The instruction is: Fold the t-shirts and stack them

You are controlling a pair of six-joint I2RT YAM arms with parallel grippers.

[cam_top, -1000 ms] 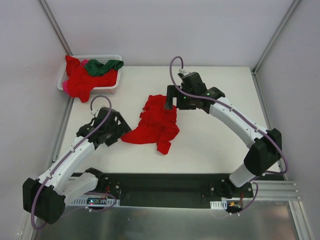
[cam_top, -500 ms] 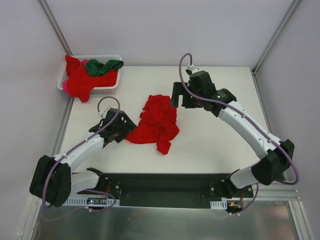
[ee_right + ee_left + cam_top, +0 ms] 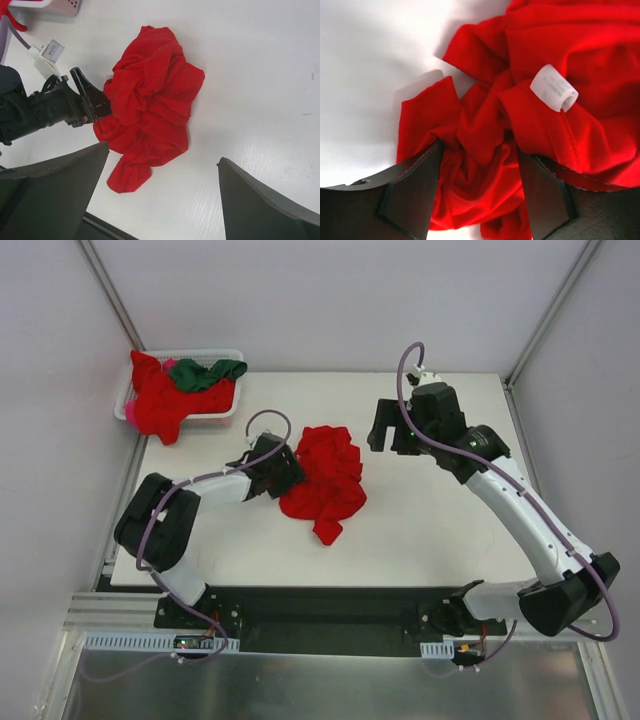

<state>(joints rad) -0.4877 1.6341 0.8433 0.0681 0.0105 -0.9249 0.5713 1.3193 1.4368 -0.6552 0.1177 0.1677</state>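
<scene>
Two dark fingers (image 3: 407, 195) of the left jaws straddled a bunched fold at the near-left side of the red t-shirt (image 3: 325, 480), with cloth packed between them; whether they pinched it firmly could not be told. Several layers sat in that gap, so a lift would likely have dragged the whole lump instead of opening it, or a shallow bite could have slipped off. The shirt lay crumpled near the middle of the surface (image 3: 440, 530), its white label (image 3: 553, 87) showing. The right jaws hung spread and empty above the far right, blocking nothing. More t-shirts (image 3: 155, 405) filled the basket (image 3: 228, 353) at the far left corner.
</scene>
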